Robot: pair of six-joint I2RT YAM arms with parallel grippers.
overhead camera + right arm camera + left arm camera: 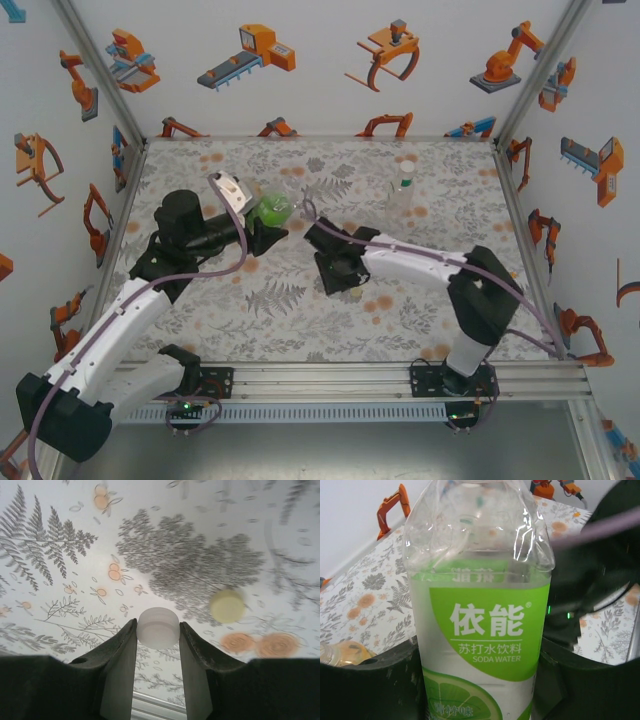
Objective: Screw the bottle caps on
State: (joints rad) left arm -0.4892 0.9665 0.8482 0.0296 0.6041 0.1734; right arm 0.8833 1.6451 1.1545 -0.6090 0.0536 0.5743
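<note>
Bottle-capping under way on a fern-printed table [280,312]: we see the left pincer [477,690] clamped on the body of the slim clear bottle [480,615], one dark finger on each side of the green-and-white label. From above, the bottle is held off the table near the middle, leaning toward the other arm. We judge that this hold is meant to steady the bottle and turn its neck to where a cap can be brought in. The neck runs out of the wrist picture, so we cannot tell whether the mouth is bare.

The right pincer [158,632] points down at the table, just beside the held bottle, its fingers drawn in until both touch the sides of the white cap [158,625]. The grip sits low on the rim and leaves the cap's top free. The cap is held clear of the table.

The yellow-green cap [227,606] lies loose near the white one, apart from the fingers. A second bottle [403,188] stands upright toward the far right, well apart from both arms, apparently waiting its turn.
</note>
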